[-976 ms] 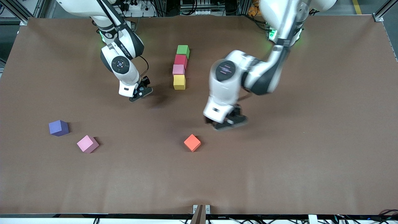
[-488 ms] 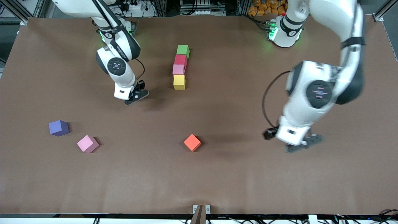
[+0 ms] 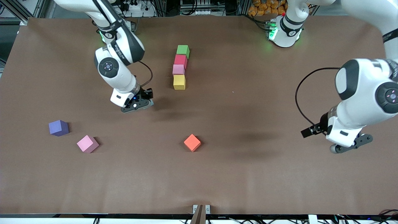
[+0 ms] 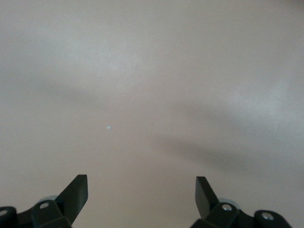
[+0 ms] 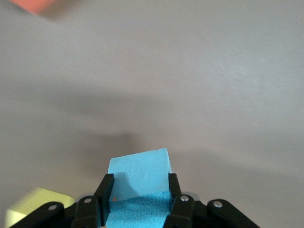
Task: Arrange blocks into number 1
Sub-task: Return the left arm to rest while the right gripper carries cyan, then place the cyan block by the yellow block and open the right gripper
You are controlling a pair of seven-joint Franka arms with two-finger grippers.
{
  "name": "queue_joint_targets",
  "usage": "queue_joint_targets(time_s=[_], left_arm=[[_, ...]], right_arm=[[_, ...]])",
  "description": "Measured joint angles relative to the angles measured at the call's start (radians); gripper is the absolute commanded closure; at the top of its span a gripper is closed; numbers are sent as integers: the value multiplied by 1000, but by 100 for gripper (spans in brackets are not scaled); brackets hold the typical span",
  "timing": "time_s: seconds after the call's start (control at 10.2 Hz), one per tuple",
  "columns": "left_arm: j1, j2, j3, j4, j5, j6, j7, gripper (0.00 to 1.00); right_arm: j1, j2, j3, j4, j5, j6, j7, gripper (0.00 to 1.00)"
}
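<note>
Brown worktop (image 3: pixel 217 174). Beside yellow block (image 3: pixel 179 82): right gripper (image 5: pixel 137 190), jaws clamped on light blue block (image 5: pixel 138 172), seemingly light, foamy, gripped by flat sides. Well apart: left gripper (image 4: pixel 141 190), jaws wide, empty.

Green block (image 3: pixel 183 50), red block (image 3: pixel 180 59), pink block (image 3: pixel 178 69) and yellow block (image 3: pixel 179 82) sit touching in a line mid-table. A light blue block (image 5: pixel 139 178) is pinched, airborne. Purple block (image 3: pixel 58 128), second pink block (image 3: pixel 87 143) and orange block (image 3: pixel 192 142) lie apart, nearer the front edge.
</note>
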Motion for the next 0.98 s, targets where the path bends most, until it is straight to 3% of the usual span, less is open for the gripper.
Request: queue_joint_targets(time_s=[0.2,0.39,0.59,0.98], left_arm=[[116,-136,-97,-123,0,-2,71,0],[168,-255,-133,-202,13,-24,137,0],[169,-328,-167,-222,61,-57,155,0],[168,-369,-227,-185,101,-113,238,0]], right_arm=[[99,64,1,88,-1,-16,175,100],[155,134,-1,155,-33,-38,271,100],[191,199,-2,192,-92,-46,340,100],[223,278,-4,216,-109,-47,499,100]])
